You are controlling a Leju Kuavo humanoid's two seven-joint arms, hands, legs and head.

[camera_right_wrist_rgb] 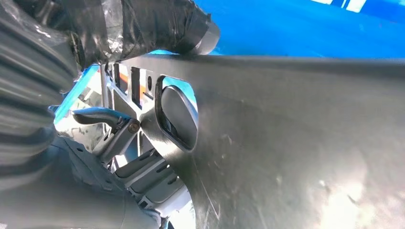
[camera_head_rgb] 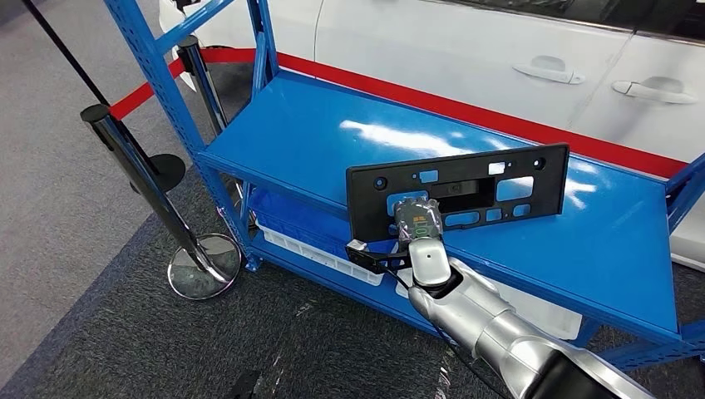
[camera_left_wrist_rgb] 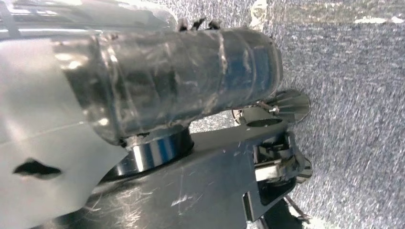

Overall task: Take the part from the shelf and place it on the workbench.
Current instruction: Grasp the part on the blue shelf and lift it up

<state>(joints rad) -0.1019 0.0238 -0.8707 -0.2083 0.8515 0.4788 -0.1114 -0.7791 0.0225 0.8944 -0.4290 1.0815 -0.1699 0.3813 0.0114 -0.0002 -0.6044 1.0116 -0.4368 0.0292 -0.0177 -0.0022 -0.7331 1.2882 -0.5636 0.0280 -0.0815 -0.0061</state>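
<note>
Gripping the black part [camera_head_rgb: 457, 191] at its lower edge, the right hand [camera_head_rgb: 416, 224] holds it over the blue shelf [camera_head_rgb: 332, 133]. I think the grip must stay firm and the plate level while lifting it clear. Whether the left hand [camera_left_wrist_rgb: 181, 76] is open or closed I cannot tell.

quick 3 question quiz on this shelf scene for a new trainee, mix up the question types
1. True or false: the black part lies flat on the blue shelf.
2. Which hand holds the part? A) left hand B) right hand C) a person's hand
3. Fill in: behind the shelf stands a white ____ with a red barrier belt in front of it.

Key
1. False: it is tilted up on edge, lifted by the hand at its lower edge.
2. B: the right arm comes in from below, and the right wrist view shows its fingers reaching through a cut-out in the part.
3. car
</note>
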